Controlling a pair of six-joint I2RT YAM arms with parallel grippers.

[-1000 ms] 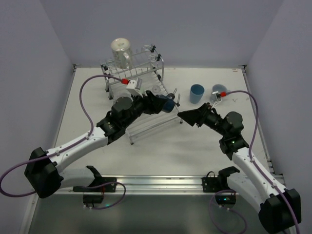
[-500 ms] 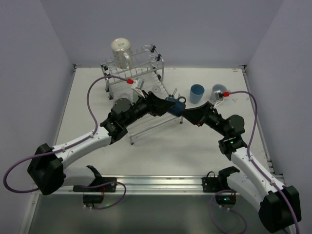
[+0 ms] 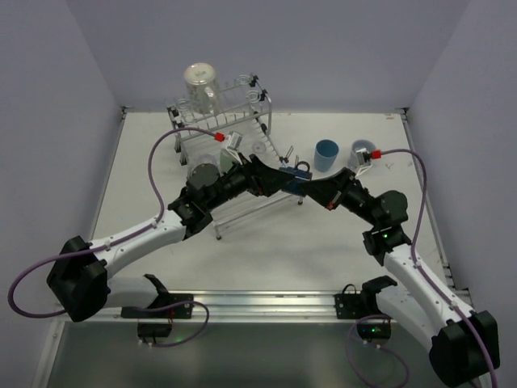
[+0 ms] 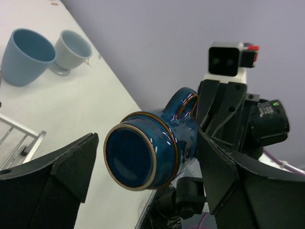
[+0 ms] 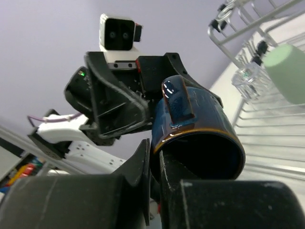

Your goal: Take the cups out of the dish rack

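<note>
The dark blue mug (image 3: 293, 178) hangs in the air on its side, between the two arms and to the right of the dish rack (image 3: 222, 113). My right gripper (image 5: 155, 164) is shut on the mug's rim (image 5: 190, 124), one finger inside and one outside. My left gripper (image 4: 143, 186) is open, its fingers (image 4: 52, 186) standing wide on both sides of the mug (image 4: 152, 150) without touching it. A pale green tumbler (image 5: 288, 71) and a clear glass (image 5: 248, 76) lie in the rack. A light blue tumbler (image 3: 326, 154) and a pale grey mug (image 3: 363, 151) stand on the table.
A pale upturned cup (image 3: 199, 83) sits on the rack's back left corner. The rack's sloping rods (image 3: 250, 206) reach down under the left arm. Purple walls close the table at the back and both sides. Both cups on the table stand behind my right arm (image 3: 388, 214).
The left gripper carried the mug to the right, away from the rack. The right gripper shut on its rim, and the left jaws then spread wide and let go.
</note>
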